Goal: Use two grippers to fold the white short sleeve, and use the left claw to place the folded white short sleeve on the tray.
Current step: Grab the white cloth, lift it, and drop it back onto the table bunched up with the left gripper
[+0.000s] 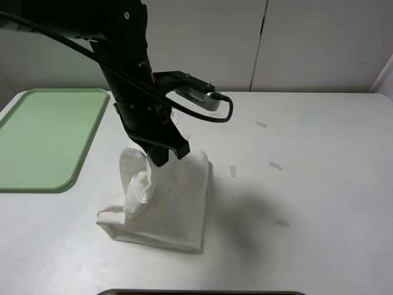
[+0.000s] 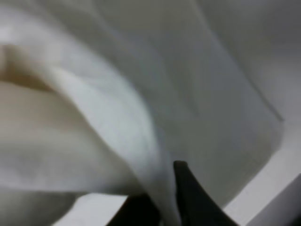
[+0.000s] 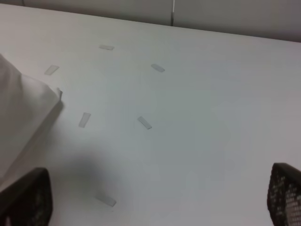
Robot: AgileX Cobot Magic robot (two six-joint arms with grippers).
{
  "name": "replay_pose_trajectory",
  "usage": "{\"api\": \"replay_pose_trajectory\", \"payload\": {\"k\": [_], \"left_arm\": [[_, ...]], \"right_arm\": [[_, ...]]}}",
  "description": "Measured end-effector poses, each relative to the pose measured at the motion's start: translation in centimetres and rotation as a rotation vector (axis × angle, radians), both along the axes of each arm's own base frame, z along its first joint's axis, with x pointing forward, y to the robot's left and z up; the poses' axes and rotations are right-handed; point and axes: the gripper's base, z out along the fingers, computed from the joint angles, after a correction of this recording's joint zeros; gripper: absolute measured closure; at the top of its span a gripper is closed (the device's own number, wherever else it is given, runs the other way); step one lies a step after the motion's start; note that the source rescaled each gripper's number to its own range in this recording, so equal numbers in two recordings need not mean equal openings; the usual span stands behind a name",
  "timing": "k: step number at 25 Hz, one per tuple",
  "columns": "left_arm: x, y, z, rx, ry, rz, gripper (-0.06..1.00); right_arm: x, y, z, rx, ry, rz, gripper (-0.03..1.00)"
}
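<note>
White tabletop [image 1: 331,184] fills the scene, backed by pale wall panels, with broad bare surface on the right half and along the near edge. At the far left, the pale-green tray [image 1: 43,138] lies flat, its rim reaching the table's left edge, near the cloth but apart from it. Several small whitish tape strips [image 1: 275,165] dot the right half, well apart from one another; the nearest lies just beside the cloth's right edge.

Folded into a rough rectangle, the white short sleeve [image 1: 175,209] lies left of centre, its left part pulled up off the table into a bunched peak. The left gripper [image 1: 161,155] reaches down from above onto that peak, and its dark fingers [image 2: 188,197] sit against a thick fold of fabric; it appears to be pinching the cloth, though the wrist view is blurred.

The right gripper [image 3: 160,197] hangs over bare table with jaws spread wide, holding nothing, and a corner of the shirt lies off to one side of it.
</note>
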Motion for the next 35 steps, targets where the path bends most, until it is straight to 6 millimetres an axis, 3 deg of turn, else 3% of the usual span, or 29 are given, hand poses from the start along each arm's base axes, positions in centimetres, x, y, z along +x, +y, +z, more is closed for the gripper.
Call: {"api": "replay_pose_trajectory", "payload": {"k": [6,23,26,28,31,32,33,35], "left_arm": [[-1.9,-2.8,-0.5,-0.036,0.001,-0.076,0.91],[-1.2,-6.6,-5.5,-0.254,0.088,0.000,0.88],[-1.3,-6.9,-5.8,-0.278,0.096,-0.012,0.80],[-1.6,-7.4,-5.7,-0.307,0.090,-0.074,0.55],[-1.9,-7.7,-5.6,-0.328,0.086,-0.115,0.37],[-1.9,-7.7,-5.6,-0.328,0.086,-0.115,0.37],[-2.1,-8.0,-5.5,-0.354,0.080,-0.150,0.23],[-2.3,-8.4,-5.4,-0.377,0.068,-0.192,0.16]], "right_arm": [[0.0,0.0,0.0,0.000,-0.001,0.000,-0.03],[0.0,0.0,0.0,0.000,-0.001,0.000,-0.03],[0.0,0.0,0.0,0.000,-0.001,0.000,-0.03],[0.0,0.0,0.0,0.000,-0.001,0.000,-0.03],[0.0,0.0,0.0,0.000,-0.001,0.000,-0.03],[0.0,0.0,0.0,0.000,0.000,0.000,-0.03],[0.0,0.0,0.0,0.000,0.000,0.000,-0.03],[0.0,0.0,0.0,0.000,0.000,0.000,-0.03]]}}
